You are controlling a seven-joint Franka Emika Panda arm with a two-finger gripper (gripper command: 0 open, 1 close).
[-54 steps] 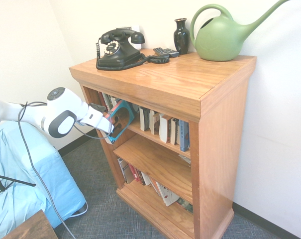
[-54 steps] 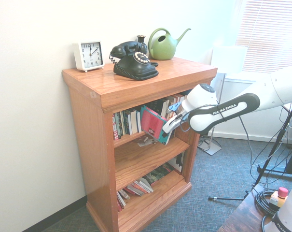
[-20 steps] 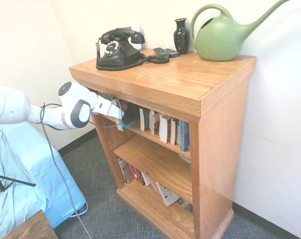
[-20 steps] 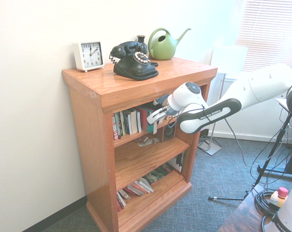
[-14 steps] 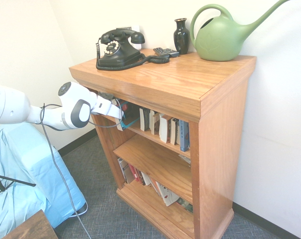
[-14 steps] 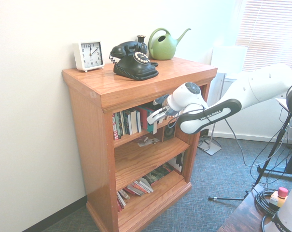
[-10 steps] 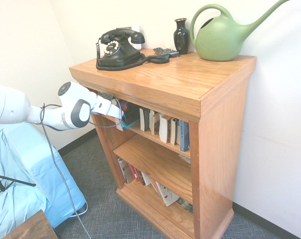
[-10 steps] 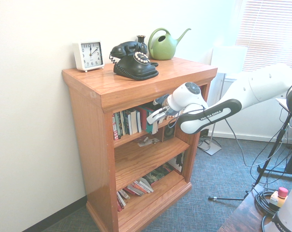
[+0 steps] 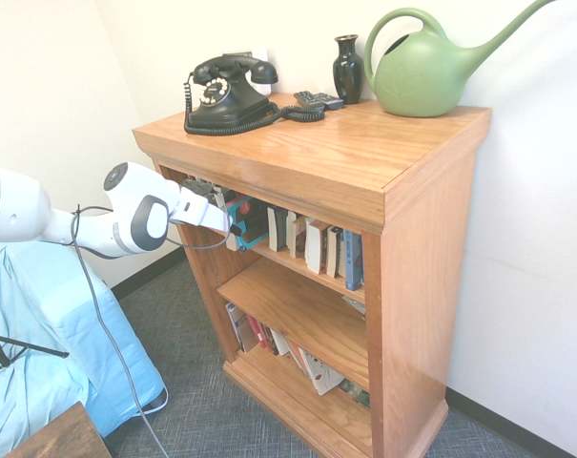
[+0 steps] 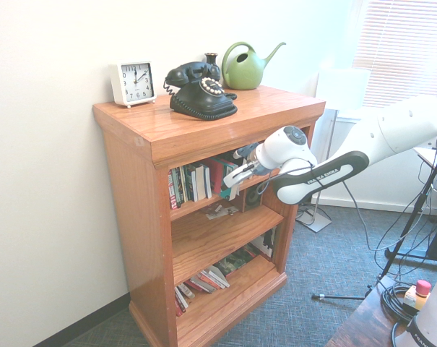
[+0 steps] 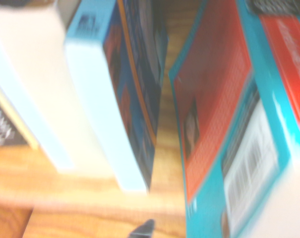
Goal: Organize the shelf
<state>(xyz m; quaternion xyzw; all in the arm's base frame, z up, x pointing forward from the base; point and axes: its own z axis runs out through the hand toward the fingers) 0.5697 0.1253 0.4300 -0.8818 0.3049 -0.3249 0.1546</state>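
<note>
The shelf is an orange-brown wooden bookcase with three tiers, also seen in the second exterior view. A teal and red book stands upright among the top tier's row of books. My gripper sits just in front of that book, open, a little outside the tier. From the other side the gripper is beside the same book. The wrist view shows the teal and red book next to a blue-spined book, with a gap of shelf board between them.
A black rotary phone, dark vase and green watering can stand on the shelf top, with a white clock. Leaning books fill the bottom tier. A blue-covered surface lies beside the arm.
The arm carried the teal and red book up into the top tier. In the last half second the arm drew back slightly and the book stayed standing on the shelf.
</note>
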